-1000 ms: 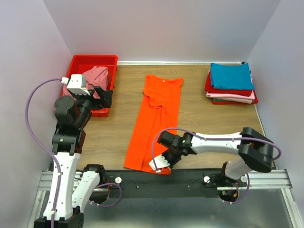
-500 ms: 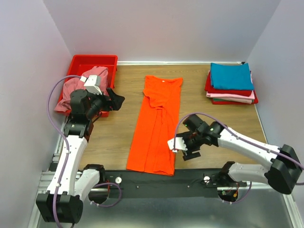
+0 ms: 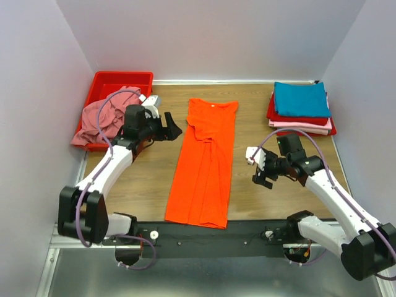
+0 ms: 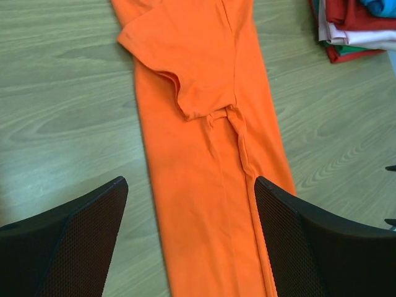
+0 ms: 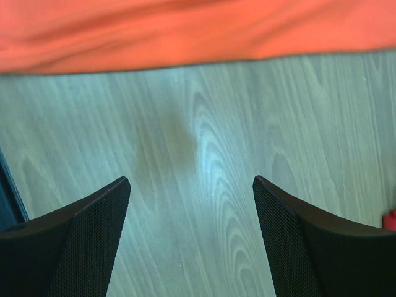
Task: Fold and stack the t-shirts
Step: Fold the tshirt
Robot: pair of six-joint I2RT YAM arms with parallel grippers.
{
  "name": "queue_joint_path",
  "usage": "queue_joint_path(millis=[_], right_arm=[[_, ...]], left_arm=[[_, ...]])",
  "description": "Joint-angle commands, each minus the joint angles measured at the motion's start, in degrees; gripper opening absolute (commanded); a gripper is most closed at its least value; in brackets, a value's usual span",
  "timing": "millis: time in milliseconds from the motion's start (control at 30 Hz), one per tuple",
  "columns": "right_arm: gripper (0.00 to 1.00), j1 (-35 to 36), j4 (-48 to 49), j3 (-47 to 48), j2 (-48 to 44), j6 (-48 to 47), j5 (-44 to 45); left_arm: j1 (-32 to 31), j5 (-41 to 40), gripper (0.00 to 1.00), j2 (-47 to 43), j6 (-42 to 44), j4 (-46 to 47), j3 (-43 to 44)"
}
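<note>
A bright orange t-shirt (image 3: 203, 164) lies as a long narrow strip down the middle of the table, collar at the far end, sleeves folded in. My left gripper (image 3: 174, 127) hovers open just left of its upper part; in the left wrist view its jaws (image 4: 190, 185) stand wide over the orange t-shirt (image 4: 210, 154) with nothing between them. My right gripper (image 3: 256, 171) is open to the right of the shirt, apart from it; its wrist view shows bare wood between the fingers (image 5: 93, 235) and the shirt's edge (image 5: 198, 31) beyond. A dusty pink shirt (image 3: 104, 119) hangs over the bin.
A red plastic bin (image 3: 120, 82) stands at the back left. A stack of folded shirts with a teal one (image 3: 301, 99) on top sits at the back right, also seen in the left wrist view as the stack (image 4: 352, 31). Walls close in left and right.
My right gripper has opened, let go of the orange shirt's near hem and pulled away to the right. My left arm has swung from the bin to beside the shirt's upper part.
</note>
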Motion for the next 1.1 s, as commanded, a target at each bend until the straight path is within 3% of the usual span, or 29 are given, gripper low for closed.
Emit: queue_joint_path(millis=[0, 300, 467, 667, 1067], right_arm=[[0.87, -3.48, 3.94, -0.36, -0.5, 5.32, -4.27], [0.87, -14.1, 9.04, 4.73, 5.82, 15.34, -11.3], [0.88, -15.17, 9.13, 11.75, 12.14, 20.78, -12.62], [0.88, -22.45, 9.48, 10.72, 16.37, 20.71, -22.45], [0.88, -24.84, 9.74, 8.08, 15.14, 19.74, -24.31]], left_arm=[[-1.39, -2.28, 0.89, 5.73, 0.38, 3.58, 4.12], [-1.83, -3.25, 0.89, 12.06, 0.64, 5.17, 7.63], [-1.83, -3.69, 0.89, 15.83, 1.35, 5.17, 10.53], [-1.83, -5.18, 0.89, 19.34, 2.22, 4.73, 13.69], [-1.83, -7.2, 0.83, 28.23, 3.28, 1.74, 21.6]])
